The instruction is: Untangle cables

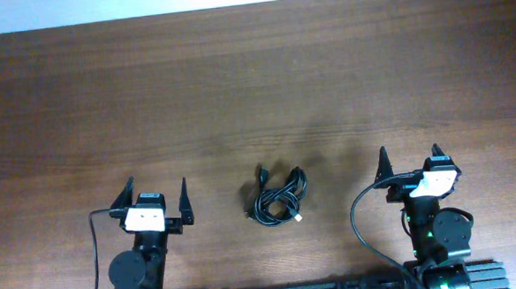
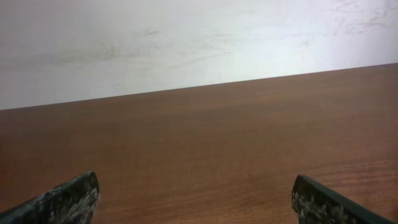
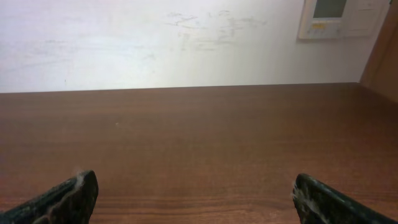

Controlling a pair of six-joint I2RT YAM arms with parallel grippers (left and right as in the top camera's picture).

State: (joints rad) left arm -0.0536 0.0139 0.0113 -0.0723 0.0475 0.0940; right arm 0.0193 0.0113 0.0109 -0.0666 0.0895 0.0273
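The cables [image 1: 278, 197] lie in a small knotted black bundle on the wooden table, near its front edge and between the two arms in the overhead view. One plug tip at the bundle's lower right is light. My left gripper [image 1: 156, 193] is open and empty to the left of the bundle. My right gripper [image 1: 410, 161] is open and empty to the right of it. Both wrist views show only open fingertips [image 2: 196, 199] [image 3: 196, 198] over bare wood; the cables are out of view there.
The brown wooden table [image 1: 238, 92] stretches far back to a white wall [image 2: 186, 43]. A white wall panel [image 3: 339, 17] shows at the top right of the right wrist view. Thick black arm wires [image 1: 359, 223] loop beside each arm base.
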